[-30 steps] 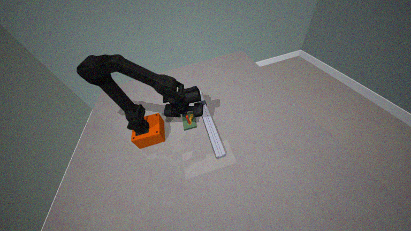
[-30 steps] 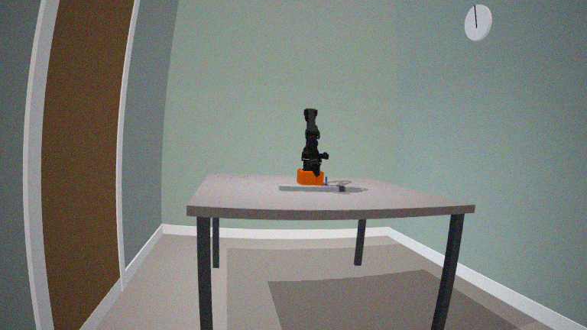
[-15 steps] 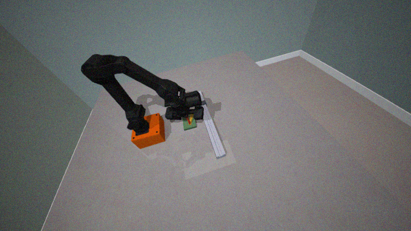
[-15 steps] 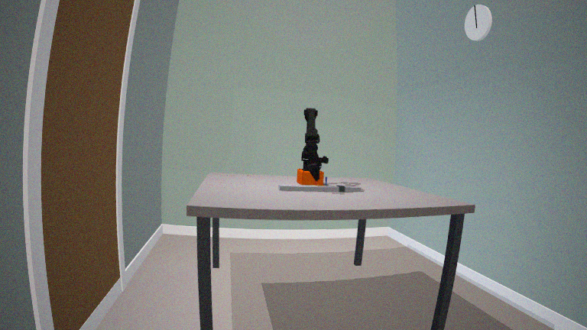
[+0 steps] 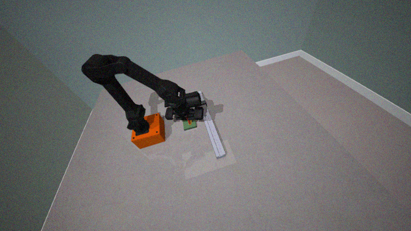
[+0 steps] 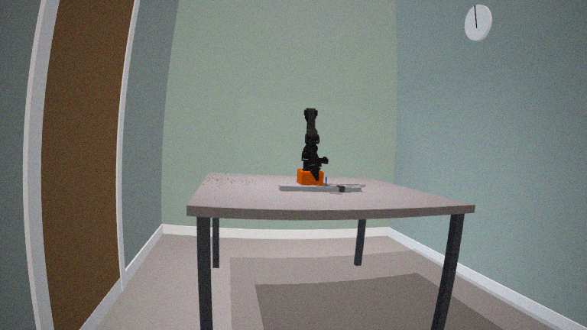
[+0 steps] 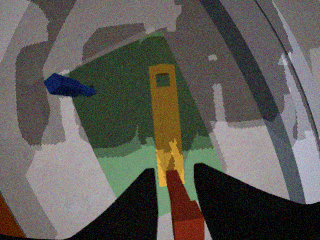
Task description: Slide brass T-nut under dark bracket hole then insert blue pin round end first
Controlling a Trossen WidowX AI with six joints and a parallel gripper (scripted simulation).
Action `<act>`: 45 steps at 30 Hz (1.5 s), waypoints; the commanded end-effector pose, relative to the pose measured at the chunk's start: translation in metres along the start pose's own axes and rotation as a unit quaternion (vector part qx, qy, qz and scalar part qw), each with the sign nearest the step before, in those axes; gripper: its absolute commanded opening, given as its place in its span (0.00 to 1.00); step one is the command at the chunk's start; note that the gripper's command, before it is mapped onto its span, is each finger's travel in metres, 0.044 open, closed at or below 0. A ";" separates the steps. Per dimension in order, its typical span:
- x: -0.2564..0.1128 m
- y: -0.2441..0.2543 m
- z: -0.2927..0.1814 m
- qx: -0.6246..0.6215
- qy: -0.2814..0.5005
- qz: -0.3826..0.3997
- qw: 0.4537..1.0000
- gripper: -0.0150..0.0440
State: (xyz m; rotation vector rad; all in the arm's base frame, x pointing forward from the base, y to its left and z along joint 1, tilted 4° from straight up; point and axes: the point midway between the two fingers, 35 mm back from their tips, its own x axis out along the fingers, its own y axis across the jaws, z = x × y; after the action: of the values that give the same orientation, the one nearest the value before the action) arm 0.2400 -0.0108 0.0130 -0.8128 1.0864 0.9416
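The brass T-nut [image 7: 166,112] lies flat in the green tray [image 7: 100,122] [image 5: 190,128]. Its orange handle [image 7: 189,227] rises towards the camera in the wrist view. My gripper [image 7: 174,174] [image 5: 184,116] [image 6: 317,177] is low over the tray, its fingers drawn close on both sides of the handle; a narrow gap shows left of the handle. The blue pin [image 7: 62,86] [image 6: 325,180] stands at the tray's left edge in the wrist view. The aluminum rail [image 5: 213,135] [image 6: 307,188] lies beside the tray, with the dark bracket [image 6: 341,188] near one end.
The orange base block [image 5: 153,131] [image 6: 310,176] of the arm stands on the other side of the tray from the rail. The table [image 6: 329,213] has its long front edge in front of the rail in the exterior view.
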 end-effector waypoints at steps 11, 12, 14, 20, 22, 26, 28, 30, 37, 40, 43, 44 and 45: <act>0.000 0.000 0.000 -0.002 0.001 -0.001 1.000 0.00; -0.001 0.000 0.000 -0.002 0.001 -0.001 1.000 0.00; -0.003 -0.001 0.001 -0.002 0.001 -0.001 1.000 0.00; -0.012 -0.003 0.003 -0.002 0.001 -0.001 1.000 0.00; -0.014 -0.003 0.004 -0.002 0.001 -0.001 1.000 0.00; -0.020 -0.004 0.006 -0.002 0.000 -0.001 1.000 0.00; -0.023 -0.004 0.007 -0.002 0.000 -0.001 1.000 0.00; -0.026 -0.004 0.008 -0.002 0.000 -0.001 1.000 0.00; -0.036 -0.006 0.011 -0.002 0.000 -0.001 1.000 0.00; -0.041 -0.006 0.012 -0.002 0.000 -0.001 1.000 0.00; -0.045 -0.006 0.013 -0.002 0.000 -0.001 1.000 0.00; -0.047 -0.006 0.014 -0.002 0.000 -0.001 1.000 0.00; -0.048 -0.006 0.014 -0.002 0.000 -0.001 1.000 0.00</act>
State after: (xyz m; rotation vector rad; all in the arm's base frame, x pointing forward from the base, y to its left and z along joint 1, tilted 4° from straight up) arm 0.2413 -0.0108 0.0582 -0.8127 1.0868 0.9435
